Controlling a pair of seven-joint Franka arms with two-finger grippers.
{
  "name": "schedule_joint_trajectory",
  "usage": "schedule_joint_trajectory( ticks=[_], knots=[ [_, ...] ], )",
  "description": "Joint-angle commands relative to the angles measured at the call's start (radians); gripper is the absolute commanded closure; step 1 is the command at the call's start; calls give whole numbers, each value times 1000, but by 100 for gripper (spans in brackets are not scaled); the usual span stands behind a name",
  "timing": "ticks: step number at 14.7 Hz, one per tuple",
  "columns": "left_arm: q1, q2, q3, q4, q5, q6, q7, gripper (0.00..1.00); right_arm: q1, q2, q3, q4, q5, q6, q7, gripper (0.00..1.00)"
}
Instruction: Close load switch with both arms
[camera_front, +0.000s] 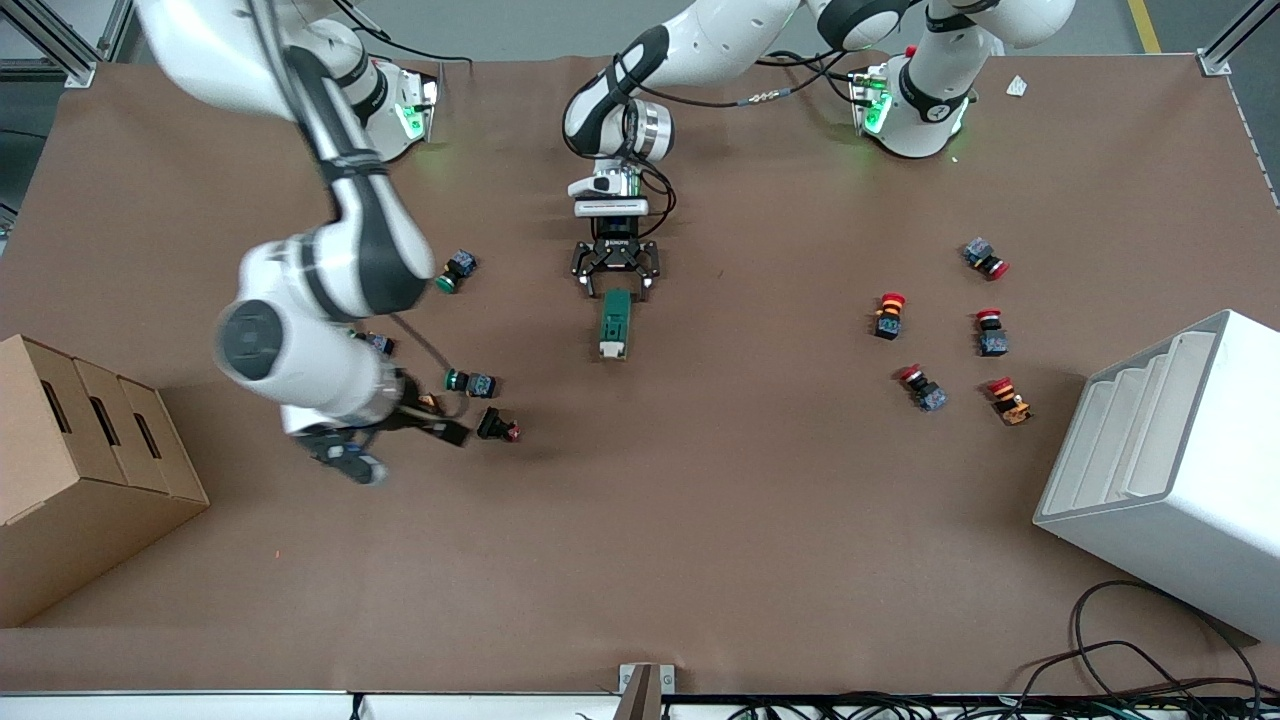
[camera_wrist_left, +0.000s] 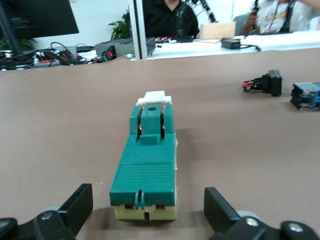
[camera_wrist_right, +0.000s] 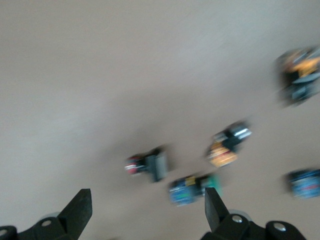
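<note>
Load switch (camera_front: 614, 324) lies flat on the brown table (camera_front: 760, 500) near its middle, long axis running toward the front camera, with the white lever piece at the end nearer that camera. In the left wrist view the switch (camera_wrist_left: 146, 170) shows a ribbed dark-green top, two copper strips and a cream base.

The left gripper (camera_front: 615, 285) sits low at the switch's end nearer the robot bases, fingers spread wide; one fingertip (camera_wrist_left: 80, 202) stands to each side of the block, and neither appears to touch it.

The right gripper (camera_front: 345, 455) hangs over the right arm's end of the table, above a scatter of small push buttons (camera_front: 470, 382). Its fingers (camera_wrist_right: 80, 207) are parted with nothing between them; that wrist view is blurred, so the buttons below show only as smears of green, red and orange.

A second group of red-capped buttons (camera_front: 890, 314) lies toward the left arm's end, near a white stepped bin (camera_front: 1170, 470). A cardboard box (camera_front: 80, 470) stands at the right arm's end.
</note>
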Motion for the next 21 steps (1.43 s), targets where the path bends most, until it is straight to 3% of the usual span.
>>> schedule_joint_trajectory(
  ticks=[1, 5, 10, 14, 17, 21],
  knots=[
    [11, -58, -4, 0, -79, 23, 59, 1, -55, -79, -1, -37, -113, -62, -136, 0],
    [53, -155, -8, 48, -195, 72, 206, 0, -198, -146, -7, 12, -132, -155, -501, 0],
    [129, -230, -5, 117, -377, 78, 453, 0, -338, -153, -8, 144, -139, -329, -738, 0],
    [285, -354, -6, 134, -560, 124, 703, 0, -353, -171, -16, 181, -164, -333, -733, 0],
    [390, -373, 3, 259, -756, 126, 928, 0, -382, -173, -24, 233, -155, -373, -739, 0],
    [539, -381, -8, 347, -888, 126, 1047, 0, -392, -166, -21, 247, -161, -372, -736, 0]
  ],
)
